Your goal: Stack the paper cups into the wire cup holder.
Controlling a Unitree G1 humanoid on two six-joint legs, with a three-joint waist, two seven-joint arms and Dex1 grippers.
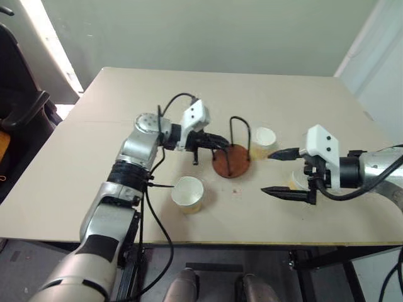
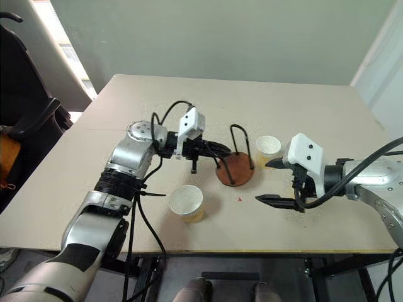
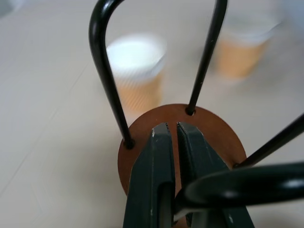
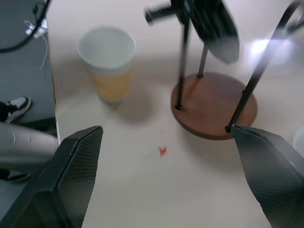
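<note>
At the wire cup holder [image 1: 231, 160], the left gripper [image 1: 221, 143] had apparently clamped a nine-o'clock loop to move it; the right gripper [image 1: 281, 172] gaped empty.

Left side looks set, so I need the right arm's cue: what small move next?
Probably ease the open right gripper onto the paper cup beside it and close. The left gripper seems shut on the wire cup holder, moving it; no cup is stacked.

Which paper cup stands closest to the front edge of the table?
The paper cup beside the left forearm, standing upright and alone in front of the wire cup holder. The other two cups stand farther back, on the holder's right.
</note>
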